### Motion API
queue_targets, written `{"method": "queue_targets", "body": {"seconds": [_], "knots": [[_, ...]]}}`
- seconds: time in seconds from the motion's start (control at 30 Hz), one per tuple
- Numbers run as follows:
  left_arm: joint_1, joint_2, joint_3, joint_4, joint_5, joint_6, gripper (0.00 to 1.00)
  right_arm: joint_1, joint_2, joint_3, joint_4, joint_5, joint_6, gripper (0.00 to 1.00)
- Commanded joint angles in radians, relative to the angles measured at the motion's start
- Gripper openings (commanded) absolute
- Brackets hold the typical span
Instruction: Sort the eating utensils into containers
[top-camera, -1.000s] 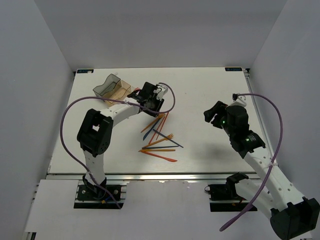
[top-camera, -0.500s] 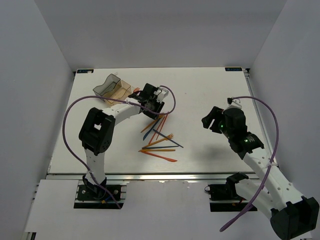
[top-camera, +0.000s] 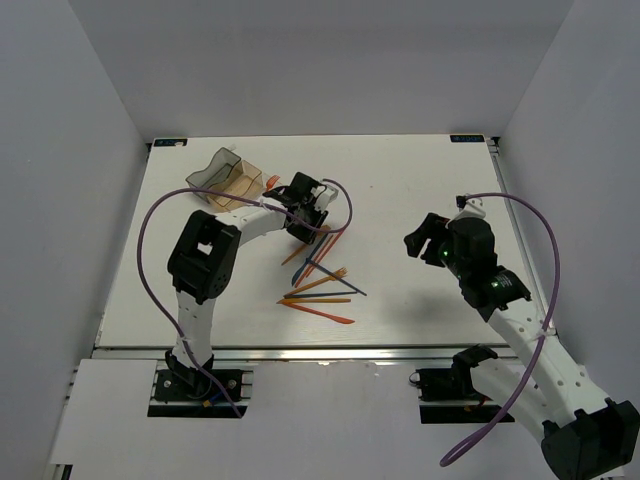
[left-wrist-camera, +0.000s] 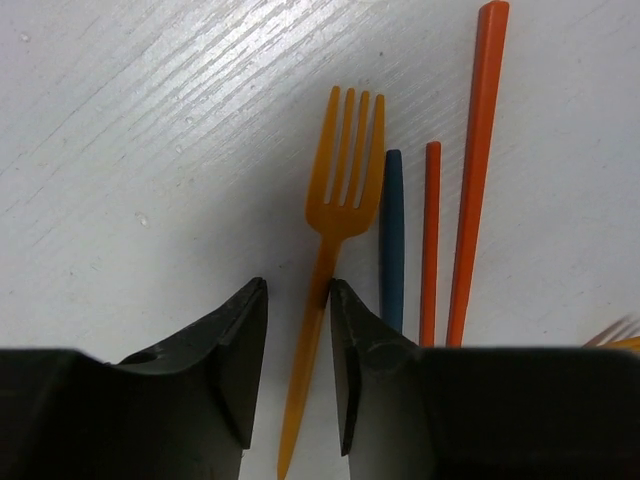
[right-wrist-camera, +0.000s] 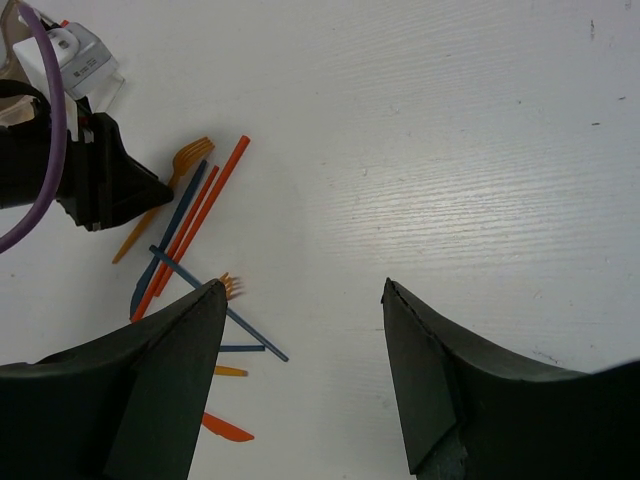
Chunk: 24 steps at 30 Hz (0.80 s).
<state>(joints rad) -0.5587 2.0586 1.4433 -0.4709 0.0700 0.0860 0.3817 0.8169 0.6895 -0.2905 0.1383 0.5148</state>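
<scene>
Straddling the handle of an orange fork (left-wrist-camera: 345, 170), the left gripper (left-wrist-camera: 295, 300) has its fingers (left-wrist-camera: 235, 350) a little apart and not clamped. A sliver of bench (top-camera: 430, 180) shows between the left pad and the handle, and the right pad looks to be touching it. The fork lies flat with its tines pointing away from the wrist, at the far side of the loose pile (top-camera: 320, 285), left of mid-bench. The containers (top-camera: 225, 178) sit toward the far left corner, near this arm.

Notes for a clean pick:
- A dark blue handle (left-wrist-camera: 391, 240) lies just beside the fork's neck. A thin orange handle (left-wrist-camera: 431, 240) and a longer orange stick (left-wrist-camera: 478, 150) lie beyond it. Keep the right pad from catching the blue one.
- The handle sits off-centre in the gap, so expect it to slide toward the left pad as the pads meet. Slim plastic may twist or flick out.
- Fingertips should be down at the bench surface, or the pads may ride over the handle.
- Lift straight up before swinging toward the containers.
- Which bin takes forks cannot be told from overhead.

The right gripper (right-wrist-camera: 302, 290) hovers spread wide and empty over the right half of the bench, well apart from the pile.
</scene>
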Motion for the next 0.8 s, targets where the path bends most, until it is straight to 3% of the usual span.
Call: {"method": "queue_targets", "body": {"seconds": [0.0, 0.17, 0.27, 0.33, 0.37, 0.4, 0.57, 0.77], "knots": [[-0.003, -0.008, 0.016, -0.002, -0.006, 0.009, 0.4, -0.004, -0.022, -0.011, 0.011, -0.003, -0.019, 0.69], [-0.004, 0.009, 0.015, -0.008, 0.004, 0.009, 0.37, -0.003, -0.032, -0.013, 0.013, 0.0, -0.019, 0.69], [-0.003, 0.027, 0.012, -0.018, 0.007, 0.009, 0.29, -0.003, -0.041, -0.013, 0.011, 0.0, -0.018, 0.69], [-0.004, 0.035, 0.015, -0.035, 0.013, 0.014, 0.16, -0.004, -0.048, -0.013, 0.008, 0.004, -0.021, 0.69], [-0.003, 0.037, 0.022, -0.04, 0.01, 0.012, 0.02, -0.003, -0.053, -0.015, 0.008, 0.006, -0.022, 0.69], [-0.003, 0.034, 0.026, -0.044, 0.007, 0.014, 0.0, -0.003, -0.056, -0.012, 0.007, 0.009, -0.025, 0.69], [-0.003, -0.021, 0.06, -0.084, -0.015, 0.06, 0.0, -0.006, -0.067, -0.008, -0.001, 0.012, -0.033, 0.69], [-0.003, -0.161, 0.081, -0.009, -0.056, 0.132, 0.0, -0.01, -0.061, -0.005, -0.002, 0.012, -0.044, 0.69]]}}
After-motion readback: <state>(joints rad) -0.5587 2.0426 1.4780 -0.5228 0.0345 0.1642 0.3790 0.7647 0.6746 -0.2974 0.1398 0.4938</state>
